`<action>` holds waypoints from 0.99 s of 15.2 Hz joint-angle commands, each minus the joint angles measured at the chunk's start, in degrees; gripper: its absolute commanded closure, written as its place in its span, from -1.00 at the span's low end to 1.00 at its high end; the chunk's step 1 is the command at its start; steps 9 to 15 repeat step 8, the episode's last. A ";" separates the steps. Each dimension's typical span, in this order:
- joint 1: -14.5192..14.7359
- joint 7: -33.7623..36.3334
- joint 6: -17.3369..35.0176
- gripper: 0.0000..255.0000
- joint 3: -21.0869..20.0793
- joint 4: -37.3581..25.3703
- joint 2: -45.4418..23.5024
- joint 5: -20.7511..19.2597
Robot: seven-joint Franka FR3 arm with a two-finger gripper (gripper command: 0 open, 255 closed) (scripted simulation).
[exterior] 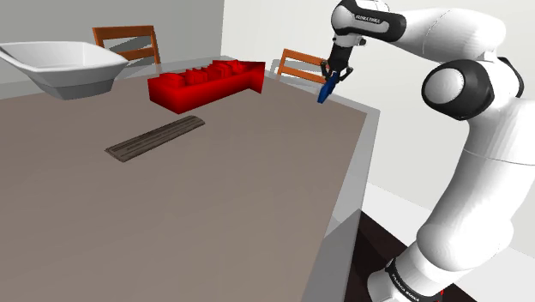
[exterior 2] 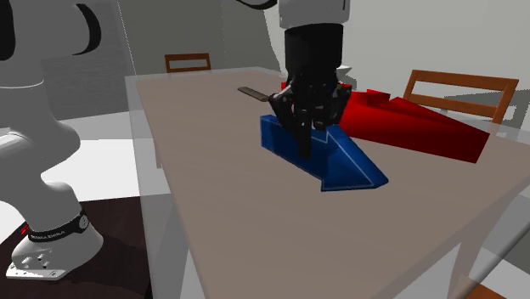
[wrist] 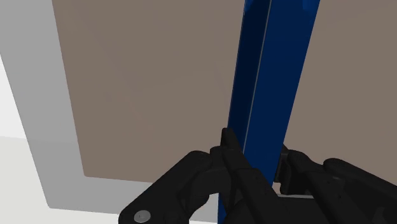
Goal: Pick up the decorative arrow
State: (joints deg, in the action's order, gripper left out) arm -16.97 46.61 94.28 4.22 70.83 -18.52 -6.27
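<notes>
Blue arrow (exterior 2: 344, 166) was clamped between the fingers of the black gripper (exterior 2: 306, 127) and held tilted over the brown table (exterior: 214, 214), near the red object (exterior: 206, 86). Lettering on the arm read "FRANKA EMIKA".

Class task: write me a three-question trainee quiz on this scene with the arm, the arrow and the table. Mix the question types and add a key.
1. True or false: the gripper is shut on the blue arrow.
2. What colour is the sofa-shaped model on the table? A green, B red, C yellow.
3. Fill in: the bowl at the shoulder view's left is ___ in colour.
Key: 1 true; 2 B; 3 white.
</notes>
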 commanded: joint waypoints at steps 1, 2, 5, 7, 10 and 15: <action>-0.03 -0.22 -1.84 1.00 0.01 -2.47 -0.61 0.06; -0.04 -0.34 -2.81 1.00 0.02 -3.81 -0.98 0.09; -0.11 -0.71 -5.85 1.00 0.04 -8.21 -2.31 0.20; -0.14 -0.86 -7.10 1.00 0.06 -10.08 -2.93 0.24; -0.14 -0.86 -7.09 1.00 0.06 -10.07 -2.92 0.24; -0.14 -0.86 -7.09 1.00 0.06 -10.07 -2.92 0.24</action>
